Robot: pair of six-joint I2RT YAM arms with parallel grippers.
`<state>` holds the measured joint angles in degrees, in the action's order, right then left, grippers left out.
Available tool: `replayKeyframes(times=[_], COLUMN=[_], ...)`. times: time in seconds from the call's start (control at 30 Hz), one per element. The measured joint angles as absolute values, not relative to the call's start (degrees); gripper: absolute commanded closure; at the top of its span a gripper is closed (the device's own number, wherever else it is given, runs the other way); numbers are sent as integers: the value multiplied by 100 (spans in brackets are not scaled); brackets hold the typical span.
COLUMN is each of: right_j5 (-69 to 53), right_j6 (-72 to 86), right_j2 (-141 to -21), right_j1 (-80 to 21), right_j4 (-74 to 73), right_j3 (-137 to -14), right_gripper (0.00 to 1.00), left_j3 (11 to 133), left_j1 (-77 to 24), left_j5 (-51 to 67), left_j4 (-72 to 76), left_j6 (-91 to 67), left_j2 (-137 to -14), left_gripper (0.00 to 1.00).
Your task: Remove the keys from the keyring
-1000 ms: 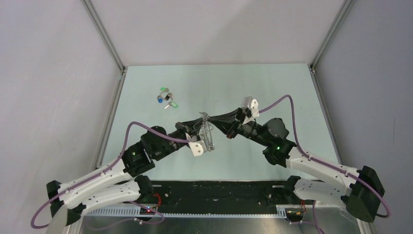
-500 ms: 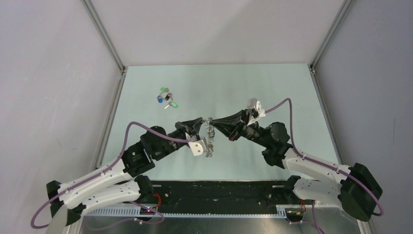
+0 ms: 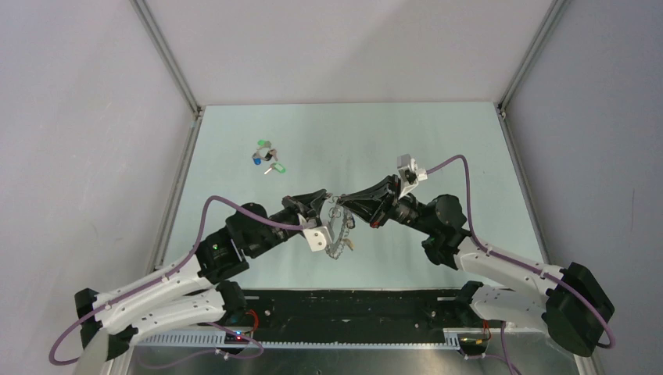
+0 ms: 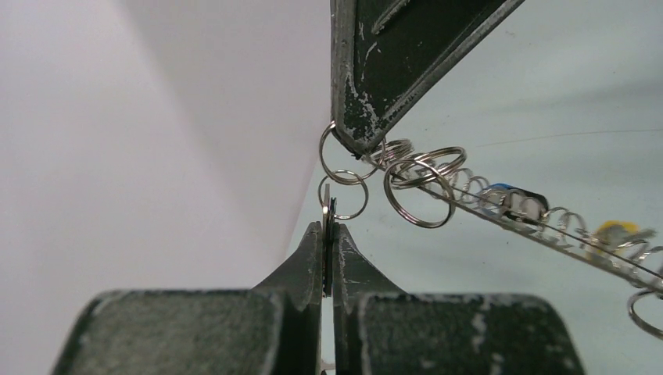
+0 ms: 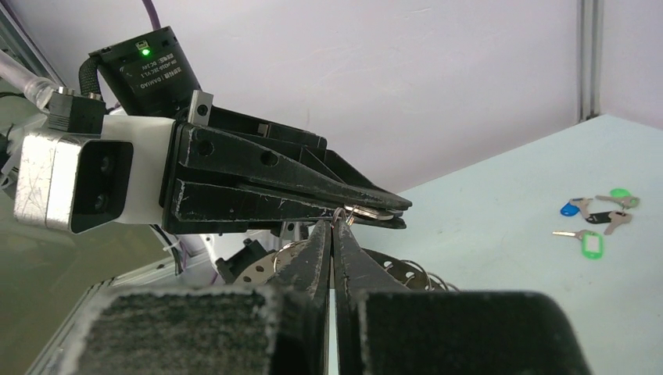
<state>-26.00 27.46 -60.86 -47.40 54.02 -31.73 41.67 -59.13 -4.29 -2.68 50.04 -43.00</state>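
The keyring [image 3: 339, 236], a grey disc fringed with wire loops, hangs in the air between my two grippers. My left gripper [image 3: 324, 196] is shut on a thin silver key [image 4: 327, 220] held edge-on. A small wire loop [image 4: 342, 194] links that key to the ring. My right gripper [image 3: 341, 202] comes from the right, shut on a loop of the ring [image 5: 341, 212]. The disc [image 4: 547, 226] runs off to the right, edge-on, with a blue-tagged key [image 4: 508, 197] and a yellow-tagged key [image 4: 618, 231] on it. My left gripper [image 4: 328, 228] and my right gripper [image 5: 331, 228] meet tip to tip.
Several loose keys [image 3: 266, 157] with green, blue and black tags lie on the pale green table [image 3: 438, 141] at the far left. They also show in the right wrist view [image 5: 594, 220]. Metal frame posts and grey walls bound the table.
My right gripper has shifted only slightly, toward the front of the table. The hanging ring has dropped a little and turned from edge-on to show more of its face.
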Motion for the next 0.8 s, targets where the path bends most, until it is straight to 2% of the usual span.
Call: replayKeyframes(times=[0.6,0.8], right_j5=[-2792,-3081], right_j6=[3544,3607], right_j2=[-5918,-6215], right_j1=[-4663,-4654], right_j4=[4696,4185], right_j3=[-3183,-3507], right_gripper=[100,100], left_j3=[4152,4097], left_j1=[-5959,-5961], left_j5=[-432,-504], left_j4=[-266,-307], left_j6=[5017,5028], left_j2=[-4198,-4182], left_gripper=[100,100])
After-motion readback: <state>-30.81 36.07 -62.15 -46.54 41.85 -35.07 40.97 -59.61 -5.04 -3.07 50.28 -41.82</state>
